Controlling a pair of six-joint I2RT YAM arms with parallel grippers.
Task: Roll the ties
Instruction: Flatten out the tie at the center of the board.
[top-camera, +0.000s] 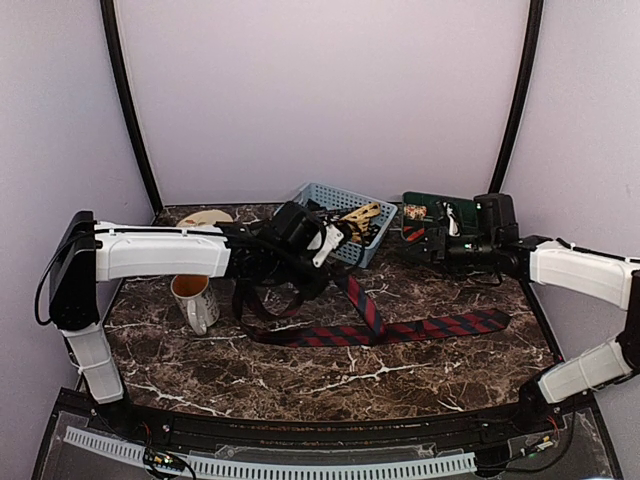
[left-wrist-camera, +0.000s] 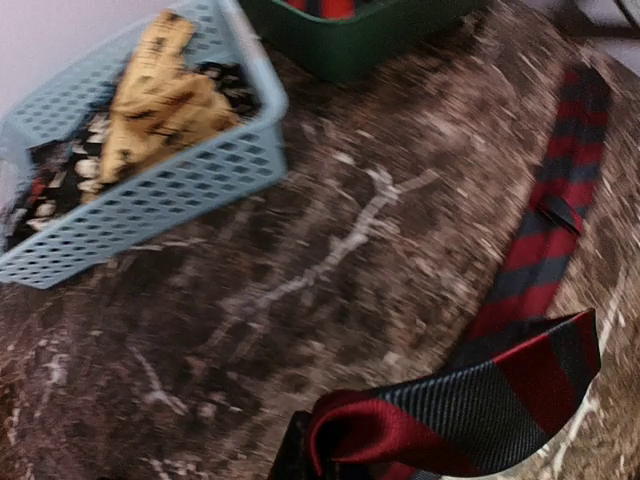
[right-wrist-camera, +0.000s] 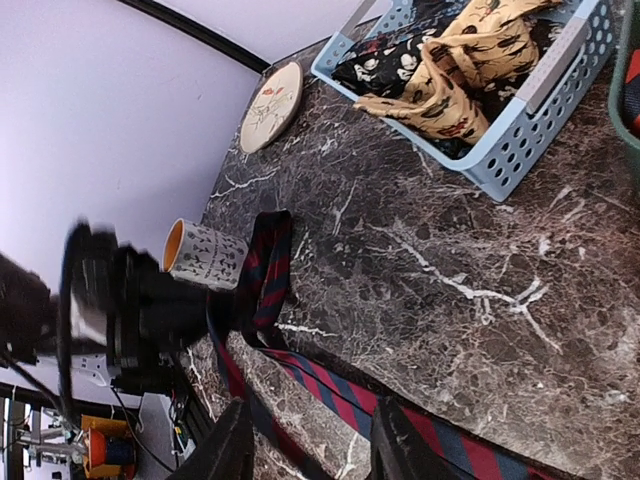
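Dark brown marble, veined in white, forms the worktop. Across it the striped tie, dark with red diagonal bars, is laid out in a long band from left of centre to the right. One end is turned back over the band and raised off the surface towards the left tool, which is held above the middle of the worktop, just in front of the blue basket. That tool is pressed together. In the left wrist view the raised, folded end of the tie is seen close under the camera and appears to be pinched there, though the tool itself is barely made out.

The right tool is held over the right rear of the worktop, beside the green tray. Its fingers are spread and nothing is caught between them. The striped band is seen lying on the stone below the gap.

Inside the basket a tan-gold tie is heaped on a dark patterned tie. Something red and dark is seen in the tray, but what it is cannot be told. A white patterned mug is stood near the left end of the striped tie, and a round tan disc is laid at the back left, well apart from both tools.
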